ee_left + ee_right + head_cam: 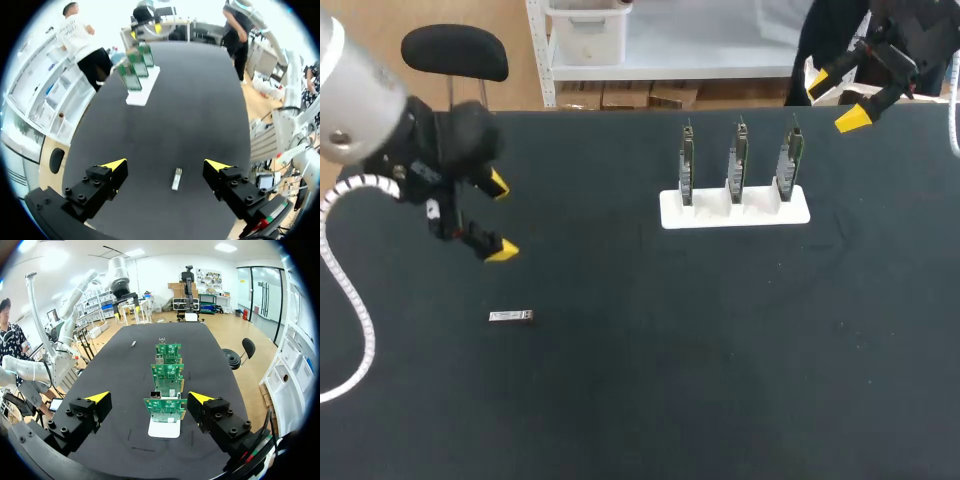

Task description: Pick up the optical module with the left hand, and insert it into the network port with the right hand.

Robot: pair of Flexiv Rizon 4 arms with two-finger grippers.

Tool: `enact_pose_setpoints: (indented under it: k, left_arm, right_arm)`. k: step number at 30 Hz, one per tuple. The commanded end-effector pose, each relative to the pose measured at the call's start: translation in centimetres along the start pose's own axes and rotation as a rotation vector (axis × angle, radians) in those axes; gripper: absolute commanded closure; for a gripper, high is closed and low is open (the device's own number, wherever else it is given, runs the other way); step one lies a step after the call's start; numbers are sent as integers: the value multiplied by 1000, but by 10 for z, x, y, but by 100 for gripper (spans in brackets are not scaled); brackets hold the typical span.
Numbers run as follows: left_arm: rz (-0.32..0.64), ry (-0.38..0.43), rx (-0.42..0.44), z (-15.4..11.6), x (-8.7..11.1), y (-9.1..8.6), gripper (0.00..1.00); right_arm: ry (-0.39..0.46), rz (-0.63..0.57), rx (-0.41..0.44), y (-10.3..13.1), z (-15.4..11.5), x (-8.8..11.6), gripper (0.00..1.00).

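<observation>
The optical module [510, 316] lies flat on the black table [670, 400], in its near-left part. Seen from the head camera its long axis runs left to right, roughly in line with the table's near edge. I cannot tell which end is the plug end. My left gripper [500, 217] hangs above the table just far and left of the module, with its yellow-tipped fingers spread wide and nothing between them. From my left wrist camera the module [176, 178] sits on the table under the gap of that gripper [166, 165], touching neither finger. Its length there points ahead, away from me, slightly tilted and crosswise to the line between my fingertips. Well apart from it, in the far right half of the table, stands a white holder [735, 210] with three green circuit cards [740, 160] set upright in a left-to-right row, with black tabletop between it and the module. My right gripper [835, 100] is up at the far right corner, beyond and to the right of the holder, also wide open and holding nothing. From my right wrist camera the cards line up one behind another ahead of that gripper [149, 397]. The nearest card carries a small silvery network port [155, 394] at its upper edge.
</observation>
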State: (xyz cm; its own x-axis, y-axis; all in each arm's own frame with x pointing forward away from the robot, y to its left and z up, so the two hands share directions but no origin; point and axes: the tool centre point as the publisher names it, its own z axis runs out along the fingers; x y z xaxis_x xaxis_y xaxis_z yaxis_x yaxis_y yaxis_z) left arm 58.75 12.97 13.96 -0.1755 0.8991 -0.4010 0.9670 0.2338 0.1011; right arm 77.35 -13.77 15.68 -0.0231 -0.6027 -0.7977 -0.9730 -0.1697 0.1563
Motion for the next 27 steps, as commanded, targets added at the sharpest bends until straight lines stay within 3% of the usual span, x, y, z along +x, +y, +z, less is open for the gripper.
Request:
enact_pose_setpoints:
  k: [1, 11, 27]
  left_arm:
    - [-11, 139, -4, 10, 12, -5, 0]
    - [-15, 252, 14, 28, 56, -14, 0]
    - [148, 383, 80, 80, 74, -22, 0]
  right_arm:
    - [0, -1, 5, 2, 1, 0, 0]
    - [0, -1, 5, 2, 1, 0, 0]
    - [0, -1, 5, 2, 1, 0, 0]
